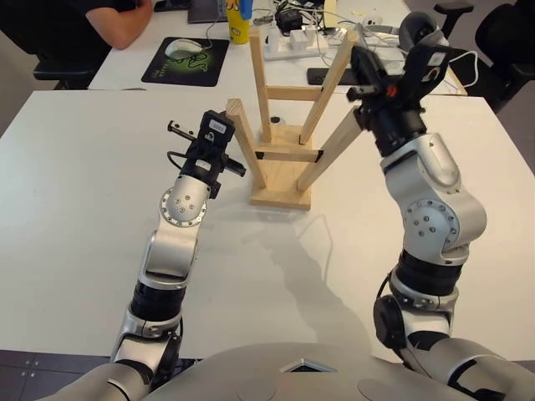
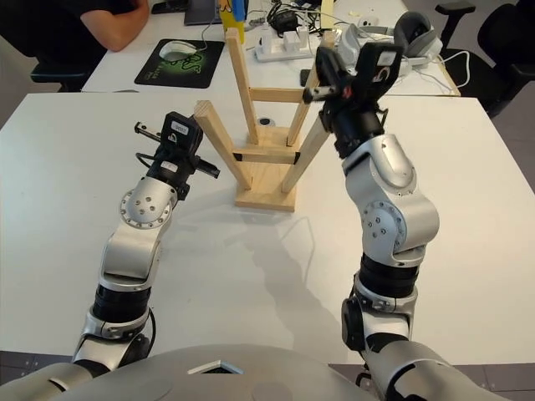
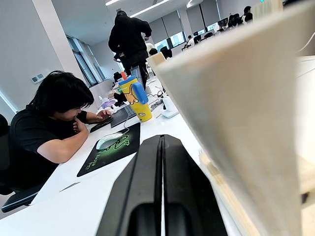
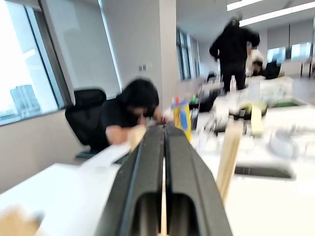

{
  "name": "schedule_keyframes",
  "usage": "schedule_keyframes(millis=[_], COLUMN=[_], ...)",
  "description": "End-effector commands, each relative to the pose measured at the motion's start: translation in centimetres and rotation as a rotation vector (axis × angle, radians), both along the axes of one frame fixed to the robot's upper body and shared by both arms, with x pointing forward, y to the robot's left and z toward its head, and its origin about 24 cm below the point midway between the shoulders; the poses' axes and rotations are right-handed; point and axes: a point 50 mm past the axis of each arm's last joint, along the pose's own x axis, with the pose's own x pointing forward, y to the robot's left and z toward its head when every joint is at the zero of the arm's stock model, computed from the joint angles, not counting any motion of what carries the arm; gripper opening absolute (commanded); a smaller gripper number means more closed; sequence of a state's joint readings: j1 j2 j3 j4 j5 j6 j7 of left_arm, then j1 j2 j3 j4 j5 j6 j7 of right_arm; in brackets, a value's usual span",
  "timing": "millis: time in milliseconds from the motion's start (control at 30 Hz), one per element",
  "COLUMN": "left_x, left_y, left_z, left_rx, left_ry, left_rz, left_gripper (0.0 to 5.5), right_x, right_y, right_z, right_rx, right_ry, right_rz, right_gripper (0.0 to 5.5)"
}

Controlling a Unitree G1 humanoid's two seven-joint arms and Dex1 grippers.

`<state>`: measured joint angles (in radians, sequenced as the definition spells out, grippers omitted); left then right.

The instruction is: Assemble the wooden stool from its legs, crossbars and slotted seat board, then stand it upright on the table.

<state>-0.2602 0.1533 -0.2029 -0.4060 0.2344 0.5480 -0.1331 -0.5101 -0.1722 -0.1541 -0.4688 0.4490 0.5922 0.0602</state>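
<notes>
While the stool point(image 1: 284, 142) sits upside down near the middle of the bench point(image 1: 100, 184), its seat board point(image 1: 280, 197) lies flat on the surface and its legs point(image 1: 261, 83) splay upward, tied by crossbars point(image 1: 292, 93). It looks assembled, so what remains is probably turning it over to stand on its feet.

The left gripper point(image 1: 232, 167) is just beside the near-left leg, its fingers point(image 3: 142, 196) pressed together and holding nothing. The right gripper point(image 1: 365, 71) is up by the top of the far-right leg, and its fingers point(image 4: 142, 187) also look closed on nothing.

The risk is in the flip. With neither gripper holding a leg, any contact would be a push (not a grasp), and a push high on a splayed leg could tip the stool sideways or skid the board across the bench. If the joints are only pressed in, prying on one leg could also loosen a crossbar or pull the leg from its slot.
</notes>
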Motion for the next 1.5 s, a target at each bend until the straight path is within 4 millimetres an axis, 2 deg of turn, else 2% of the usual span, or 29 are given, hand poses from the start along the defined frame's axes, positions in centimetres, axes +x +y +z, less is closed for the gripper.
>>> schedule_keyframes(millis=[33,100,167,233,300,333,367,400,433,467,500,533,600,633,667,733,833,933,1000,1033,1133,1233,1367,1500], left_x=[-0.5,-0.5,-0.4,-0.5,-0.5,-0.5,-0.4,-0.3,-0.4,-0.2,0.0,0.0,-0.5,-0.6,-0.6,-0.7,-0.8,-0.9,-0.9,-0.9,-0.7,-0.6,-0.6,-0.5], left_y=[-0.1,-0.2,-0.3,-0.3,-0.2,-0.2,-0.2,-0.4,-0.8,-1.4,-1.6,-1.4,-0.7,-0.7,-0.7,-0.8,-0.9,-0.1,0.3,0.4,0.6,1.1,1.8,3.1], left_z=[-0.6,-0.7,-0.7,-0.6,-0.6,-0.5,-0.3,-0.2,0.1,0.2,0.2,0.3,0.0,-0.3,-0.5,-0.7,-0.8,-1.1,-1.1,-1.1,-1.1,-1.3,-1.7,-2.5], left_rx=[0.000,-0.005,-0.014,-0.008,-0.004,-0.004,-0.004,-0.009,-0.010,-0.004,-0.009,-0.014,-0.012,-0.007,-0.004,-0.005,-0.011,-0.008,-0.010,-0.011,-0.012,-0.007,0.004,0.016], left_ry=[0.024,0.028,0.024,0.021,0.020,0.018,0.014,0.009,0.002,-0.001,0.005,0.006,0.009,0.019,0.025,0.029,0.028,0.029,0.027,0.024,0.020,0.025,0.036,0.056], left_rz=[0.008,0.016,0.021,0.015,0.014,0.012,0.004,-0.007,-0.027,-0.063,-0.087,-0.079,-0.047,-0.041,-0.044,-0.041,-0.025,0.026,0.056,0.066,0.074,0.087,0.104,0.142], left_gripper=[0.00,0.00,0.00,0.00,0.00,0.00,0.00,0.00,0.00,0.00,0.00,0.00,0.00,0.00,0.00,0.00,0.00,0.00,0.00,0.00,0.00,0.00,0.00,0.00], right_x=[-3.2,-4.3,-4.8,-4.5,-3.4,-1.8,1.1,0.3,-1.5,-3.0,-3.3,-2.7,-0.5,0.1,0.2,0.3,0.5,1.0,1.4,2.2,3.9,4.2,4.2,4.1], right_y=[-2.1,-2.3,-1.6,-0.5,0.0,0.5,1.8,2.6,2.1,2.0,1.5,1.5,2.0,1.8,1.4,0.0,-2.8,-5.6,-6.9,-7.0,-6.7,-6.7,-6.8,-5.5], right_z=[9.3,10.7,11.3,10.2,7.7,4.2,-4.2,-12.0,-16.2,-17.7,-16.7,-14.9,-8.7,-5.4,-3.0,-0.8,0.4,0.1,-0.7,-2.4,-8.0,-11.4,-13.6,-13.9], right_rx=[-0.119,-0.172,-0.197,-0.208,-0.194,-0.276,-0.359,-0.243,-0.290,-0.194,-0.149,-0.145,-0.117,-0.085,-0.045,-0.003,0.017,0.059,-0.054,-0.162,-0.272,-0.355,-0.468,-0.507], right_ry=[-0.566,-0.686,-0.741,-0.700,-0.569,-0.383,0.152,0.598,0.756,0.837,0.776,0.694,0.389,0.220,0.093,-0.032,-0.105,-0.101,-0.101,-0.032,0.179,0.264,0.281,0.228], right_rz=[-0.192,-0.243,-0.231,-0.182,-0.141,-0.128,0.031,0.184,0.169,0.165,0.093,0.070,0.084,0.068,0.045,-0.013,-0.103,-0.171,-0.243,-0.236,-0.087,0.041,0.161,0.357], right_gripper=[0.01,0.01,0.01,0.01,0.01,0.01,0.01,0.01,0.01,0.01,0.01,0.01,0.01,0.01,0.01,0.01,0.01,0.01,0.01,0.01,0.01,0.01,0.01,0.01])
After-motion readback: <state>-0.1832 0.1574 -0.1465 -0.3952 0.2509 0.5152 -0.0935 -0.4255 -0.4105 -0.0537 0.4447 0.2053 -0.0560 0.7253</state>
